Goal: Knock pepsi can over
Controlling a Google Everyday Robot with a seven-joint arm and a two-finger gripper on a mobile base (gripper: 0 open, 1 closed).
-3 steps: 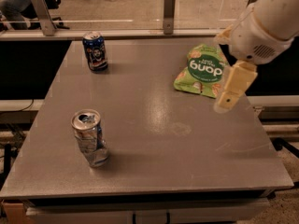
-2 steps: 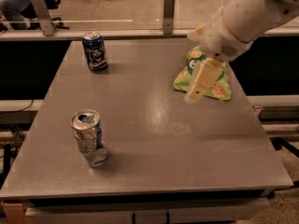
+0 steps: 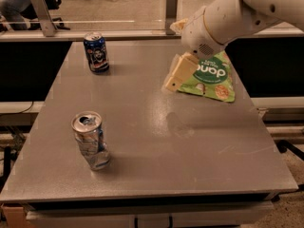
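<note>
Gripper (image 3: 178,75) hangs at one o'clock over the table (image 3: 199,165), wide open, just beside the green chip bag (image 3: 213,77). The pepsi can (image 3: 96,52) stands upright at eleven o'clock, well apart. A low sweep might drag the bag or pass behind the can.

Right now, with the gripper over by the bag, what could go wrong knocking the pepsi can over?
1. The gripper hangs at the bag's left edge, far from the pepsi can; a low sweep might drag the bag.
2. The pepsi can stands upright near the table's far-left edge; a hard push could send it off.
3. A wide arc might hit the dented can at front left instead.
</note>
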